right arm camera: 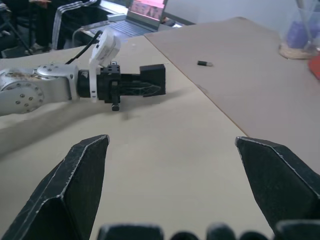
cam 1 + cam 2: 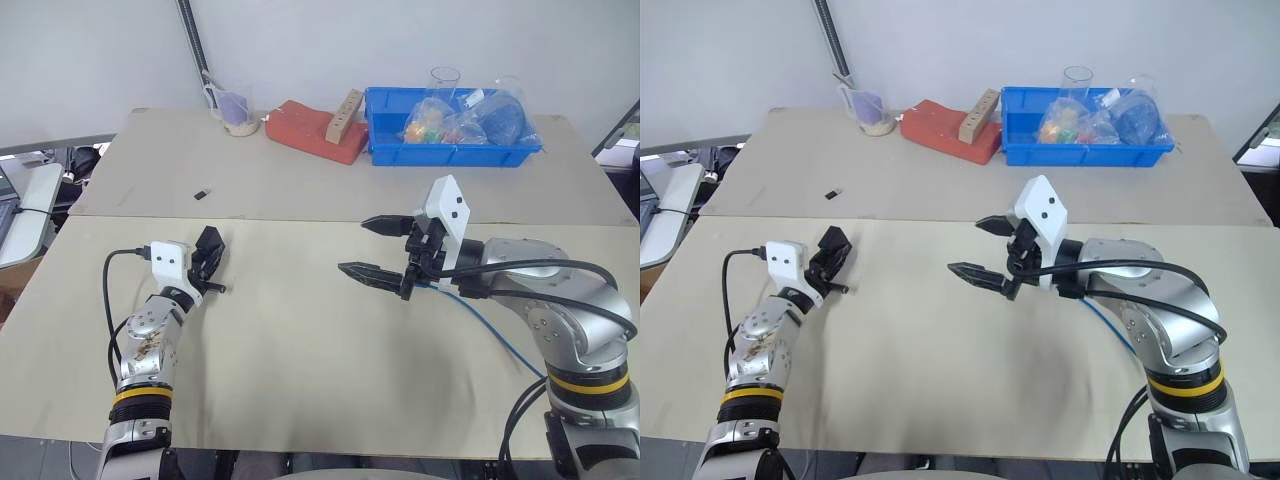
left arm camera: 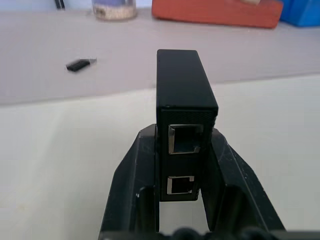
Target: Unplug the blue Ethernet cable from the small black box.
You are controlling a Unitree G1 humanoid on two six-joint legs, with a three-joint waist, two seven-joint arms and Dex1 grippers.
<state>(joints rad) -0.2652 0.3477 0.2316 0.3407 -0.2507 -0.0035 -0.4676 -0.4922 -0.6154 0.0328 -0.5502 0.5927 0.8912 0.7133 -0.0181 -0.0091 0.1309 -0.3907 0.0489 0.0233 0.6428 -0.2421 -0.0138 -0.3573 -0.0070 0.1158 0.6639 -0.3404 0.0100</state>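
The left end effector (image 3: pixel 182 165) pinches the small black box (image 3: pixel 184 100), no label readable; the right end effector (image 2: pixel 378 248) is spread wide, empty.

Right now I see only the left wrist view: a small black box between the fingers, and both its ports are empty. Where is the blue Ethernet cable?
Observer: The blue Ethernet cable lies on the table under the right arm, well apart from the small black box.
Operator: Does the right end effector hold its plug?
Observer: No. The right end effector is open and empty above the table. The cable's near end is hidden behind that arm.
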